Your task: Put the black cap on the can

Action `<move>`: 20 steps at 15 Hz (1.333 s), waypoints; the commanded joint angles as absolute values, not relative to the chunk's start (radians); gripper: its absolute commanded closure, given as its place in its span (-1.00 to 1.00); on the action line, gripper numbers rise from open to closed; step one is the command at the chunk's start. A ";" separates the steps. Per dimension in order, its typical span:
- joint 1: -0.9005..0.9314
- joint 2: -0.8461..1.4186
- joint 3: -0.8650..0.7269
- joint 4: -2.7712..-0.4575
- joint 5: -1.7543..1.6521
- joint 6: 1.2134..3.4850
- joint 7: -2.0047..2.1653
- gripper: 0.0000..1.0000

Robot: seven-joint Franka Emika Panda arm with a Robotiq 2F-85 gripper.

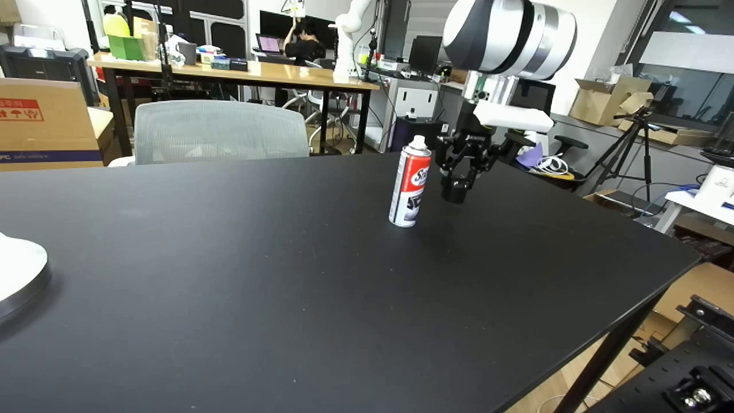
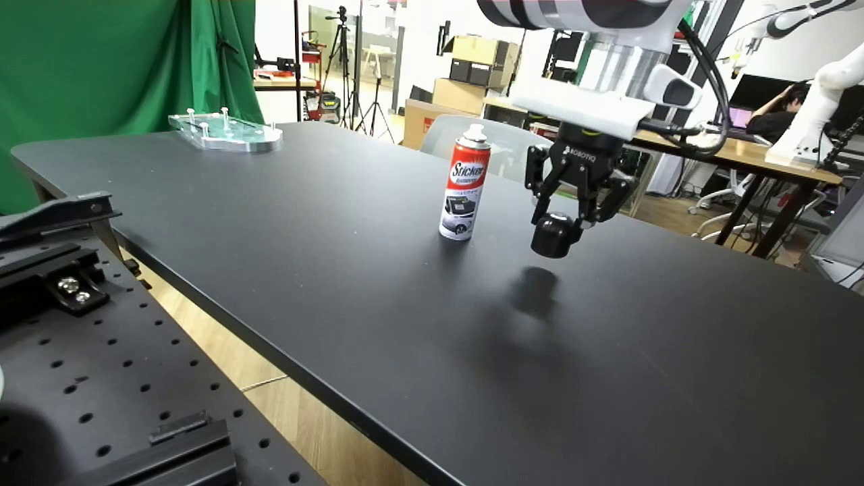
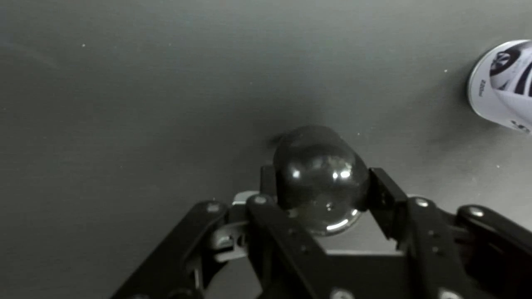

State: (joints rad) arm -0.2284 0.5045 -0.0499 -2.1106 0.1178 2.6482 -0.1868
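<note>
Hand (image 2: 559,227) clamped on black cap (image 2: 552,237) above bench (image 2: 351,290); uncapped can (image 3: 503,88) stands at cap's two o'clock in wrist view. Pickup looks done; seating remains.

Arm (image 1: 510,37) enters from top edge, right of centre, in both exterior views. Thick white-and-dark link (image 2: 574,13) spans upper right of frame; silver wrist section (image 2: 617,71) slants below it toward lower left. Dark cables (image 2: 717,101) loop beside wrist section, upper right in exterior view. Gripper (image 2: 557,228) points downward below wrist section, right of centre in both exterior views. Fingers (image 3: 386,201) clamped, tips set apart, gripping from both sides. In wrist view, tips near mid-frame, black linkages (image 3: 430,245) fanning out toward bottom edge and lower right.
</note>
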 commanded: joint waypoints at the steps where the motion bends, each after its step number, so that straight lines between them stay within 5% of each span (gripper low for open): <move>1: -0.188 0.370 -0.071 -2.190 0.072 2.665 -0.152 0.36; 20: 0.040 0.059 -0.008 -2.291 -0.107 2.556 0.152 0.36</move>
